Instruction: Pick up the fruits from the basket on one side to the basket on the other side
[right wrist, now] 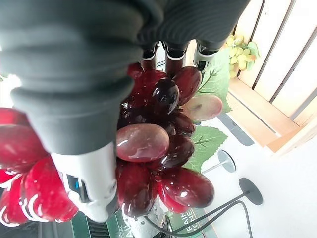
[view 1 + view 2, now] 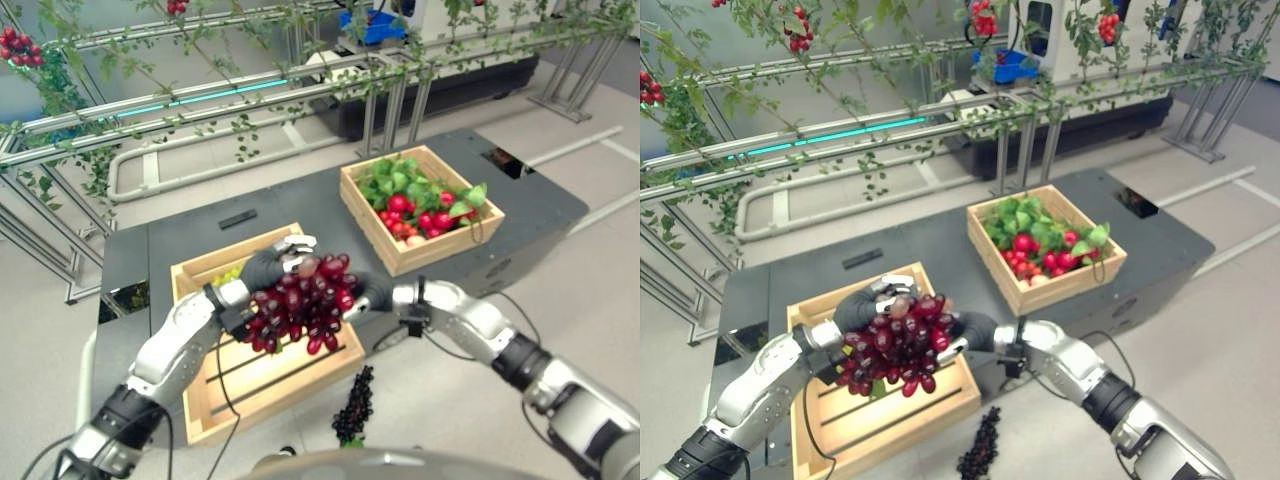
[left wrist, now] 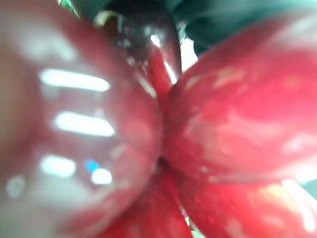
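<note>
The red grape bunch (image 2: 300, 300) is held above the near wooden crate (image 2: 262, 385), only the left hand clamped on it: left hand (image 2: 268, 266) curled over its top-left, right hand (image 2: 368, 291) open at its right side. A green grape bunch (image 2: 228, 275) lies in that crate. The far crate (image 2: 424, 254) holds red fruit and leaves. A dark grape bunch (image 2: 353, 405) lies on the floor beside the dark worktop (image 2: 300, 205).

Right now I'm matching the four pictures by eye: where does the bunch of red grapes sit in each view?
Left eye view: the bunch of red grapes is at centre, between both hands, above the near wooden crate.
Right eye view: bunch left of centre, above the same crate.
Left wrist view: grapes pressed up close.
Right wrist view: bunch at centre, beneath the fingers.
Shared landmark: the near wooden crate.
</note>
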